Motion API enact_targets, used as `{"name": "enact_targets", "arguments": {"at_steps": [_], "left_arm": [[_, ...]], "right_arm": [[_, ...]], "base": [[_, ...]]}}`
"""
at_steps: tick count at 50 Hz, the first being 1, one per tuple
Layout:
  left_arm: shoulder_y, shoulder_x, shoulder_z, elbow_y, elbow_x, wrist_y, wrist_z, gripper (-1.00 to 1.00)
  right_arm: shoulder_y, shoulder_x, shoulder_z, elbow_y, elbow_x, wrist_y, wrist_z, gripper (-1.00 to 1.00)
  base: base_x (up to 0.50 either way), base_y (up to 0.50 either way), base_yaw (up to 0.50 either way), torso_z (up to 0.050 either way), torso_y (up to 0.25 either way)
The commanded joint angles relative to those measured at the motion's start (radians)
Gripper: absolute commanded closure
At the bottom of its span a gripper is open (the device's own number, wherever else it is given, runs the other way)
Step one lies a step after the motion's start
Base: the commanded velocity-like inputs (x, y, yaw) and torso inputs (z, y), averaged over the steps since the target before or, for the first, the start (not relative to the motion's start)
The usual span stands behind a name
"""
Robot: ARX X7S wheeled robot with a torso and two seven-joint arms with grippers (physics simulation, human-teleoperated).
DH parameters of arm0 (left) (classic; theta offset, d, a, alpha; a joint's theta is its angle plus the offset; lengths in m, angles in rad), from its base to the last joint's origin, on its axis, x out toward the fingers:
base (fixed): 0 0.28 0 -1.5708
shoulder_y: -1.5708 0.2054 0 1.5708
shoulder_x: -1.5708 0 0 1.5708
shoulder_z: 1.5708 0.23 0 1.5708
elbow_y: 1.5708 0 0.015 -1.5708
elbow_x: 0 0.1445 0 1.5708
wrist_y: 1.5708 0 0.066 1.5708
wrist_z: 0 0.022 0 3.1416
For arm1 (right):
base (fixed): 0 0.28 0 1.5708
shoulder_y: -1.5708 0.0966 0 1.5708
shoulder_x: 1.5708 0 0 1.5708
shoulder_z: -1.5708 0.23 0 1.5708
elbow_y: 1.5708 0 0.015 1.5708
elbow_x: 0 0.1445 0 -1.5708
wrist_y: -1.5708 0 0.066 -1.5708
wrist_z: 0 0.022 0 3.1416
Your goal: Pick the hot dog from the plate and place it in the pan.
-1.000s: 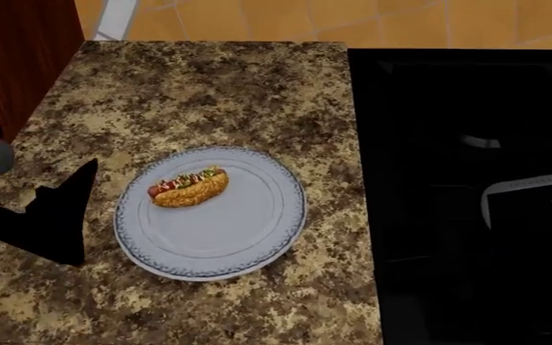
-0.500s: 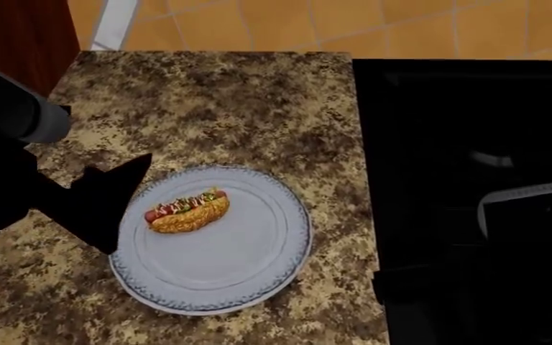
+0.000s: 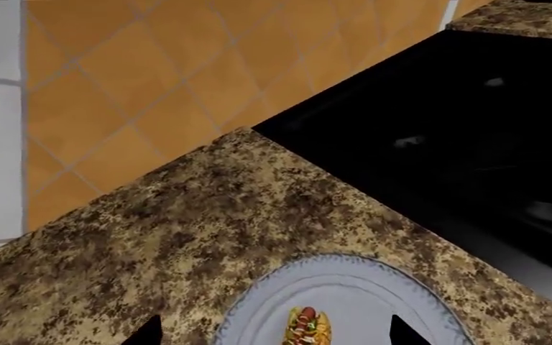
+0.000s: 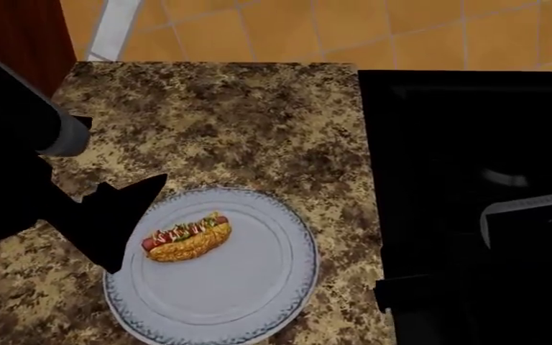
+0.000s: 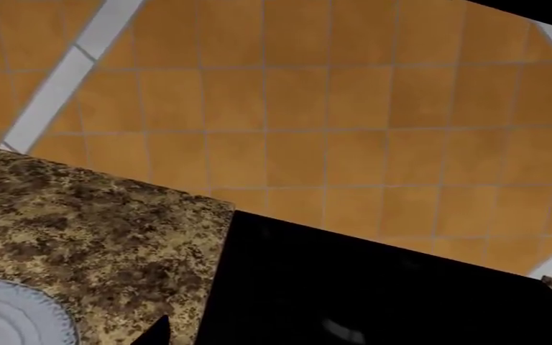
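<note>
The hot dog [image 4: 187, 237] lies on the left half of the plate [image 4: 252, 277] on the granite counter. My left gripper [image 4: 134, 219] is open at the plate's left rim, just left of the hot dog. In the left wrist view the hot dog [image 3: 307, 329] lies on the plate [image 3: 372, 302] between the two spread fingertips of the left gripper [image 3: 274, 334]. My right gripper [image 5: 274, 336] is over the black stovetop. One of its fingertips [image 5: 156, 332] shows set wide, the other is lost against the black. The pan cannot be made out against the black stovetop.
The granite counter [image 4: 238, 122] ends at the black stovetop [image 4: 468, 144] on the right. An orange tiled wall [image 4: 353, 29] runs behind, and a dark wooden cabinet [image 4: 17, 32] stands at the back left. A grey part of my right arm [image 4: 530, 205] hangs over the stovetop.
My left arm has moved right, from beside the plate to its left rim, close to the hot dog. The head view has shifted, so the plate sits lower in the picture.
</note>
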Motion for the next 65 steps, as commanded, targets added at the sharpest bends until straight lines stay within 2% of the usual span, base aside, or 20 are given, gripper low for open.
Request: {"name": "enact_targets", "arguments": {"at_steps": [1,22,34,46,65], "left_arm": [[0.006,-0.008,0.022,-0.006,-0.046,0.009,0.006,-1.00],[-0.012,-0.032,0.155,-0.049,-0.056,0.059,0.040,-1.00],[-0.037,-0.016,0.296,-0.185,0.021,0.169,0.119,-1.00],[-0.121,0.009,0.432,-0.322,0.110,0.253,0.200,-1.00],[-0.100,0.017,0.496,-0.342,0.130,0.260,0.197,-1.00]], "right_arm": [[-0.015,-0.005,0.001,0.004,-0.002,-0.012,-0.002,-1.00],[-0.050,-0.011,0.024,-0.003,0.008,-0.029,-0.001,-1.00],[-0.046,-0.017,0.014,0.005,0.012,-0.032,0.005,-1.00],[-0.098,-0.019,0.029,0.008,0.012,-0.075,0.006,-1.00],[-0.105,-0.018,0.030,0.010,0.019,-0.087,0.008,-1.00]], "base": [[0.12,0.02,0.00,0.000,0.000],[0.07,0.01,0.00,0.000,0.000],[0.00,0.00,0.00,0.000,0.000],[0.00,0.00,0.00,0.000,0.000],[0.00,0.00,0.00,0.000,0.000]]}}
